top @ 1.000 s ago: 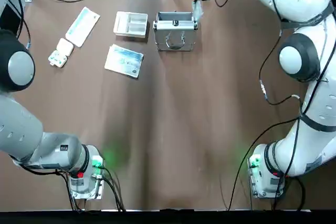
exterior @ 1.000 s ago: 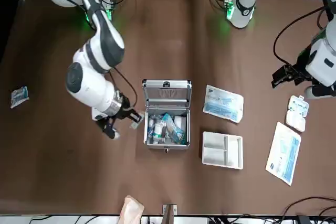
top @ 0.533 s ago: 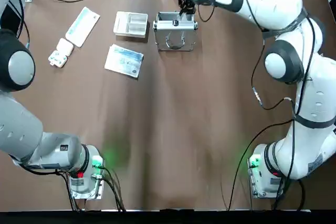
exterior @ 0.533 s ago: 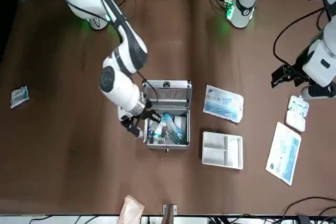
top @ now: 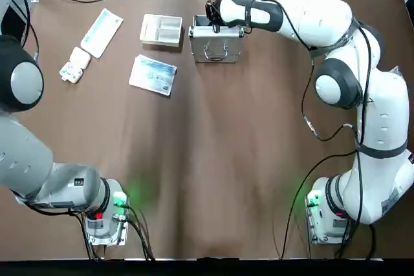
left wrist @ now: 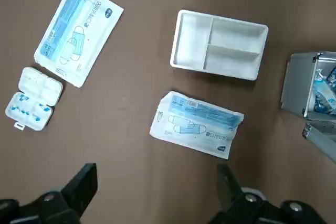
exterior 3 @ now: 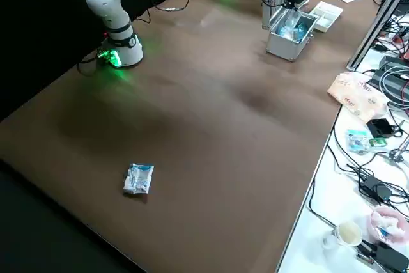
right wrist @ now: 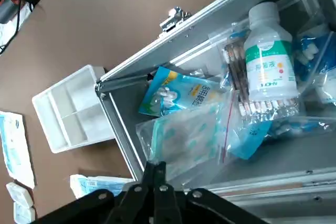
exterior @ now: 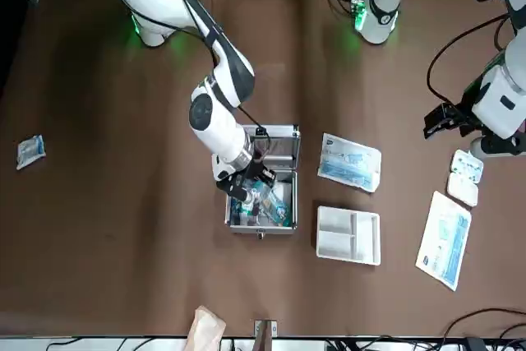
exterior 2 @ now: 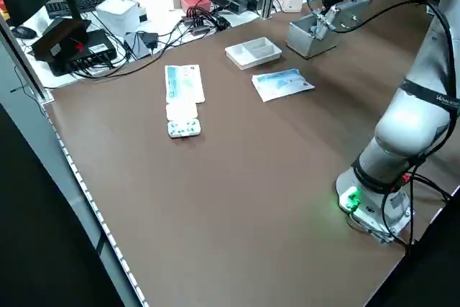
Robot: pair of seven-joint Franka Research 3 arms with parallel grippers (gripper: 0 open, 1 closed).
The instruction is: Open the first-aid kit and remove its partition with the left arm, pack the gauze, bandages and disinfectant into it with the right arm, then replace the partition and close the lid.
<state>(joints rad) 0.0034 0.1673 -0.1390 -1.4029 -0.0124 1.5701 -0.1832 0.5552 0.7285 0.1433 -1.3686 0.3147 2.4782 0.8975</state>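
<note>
The first-aid kit [exterior: 233, 218] stands open at the table's far side, its lid [exterior: 261, 146] upright at its near side. My right gripper [right wrist: 156, 174] hangs over the kit's open top [top: 217, 30], shut on a clear zip packet of bandages [right wrist: 184, 135] that reaches down into the case. Inside lie the disinfectant [right wrist: 268, 56], a cotton-swab bag and blue packets. The white partition [exterior: 348, 235] rests on the table beside the kit [left wrist: 310, 93]. My left gripper [left wrist: 155, 174] hovers open, high above the table to the left of the partition [left wrist: 219, 45], holding nothing.
A flat blue-white mask pack [top: 153, 74] [top: 101, 31] and a small white pill box [top: 74, 64] lie left of the partition [top: 161, 30], another mask pack in front of it. A small blue packet [exterior 3: 138, 178] lies alone at the table's right end. Cables and clutter line the far edge.
My right gripper has swung from beside the kit to above its open top, bringing the clear packet with it. The left arm has stayed put.
</note>
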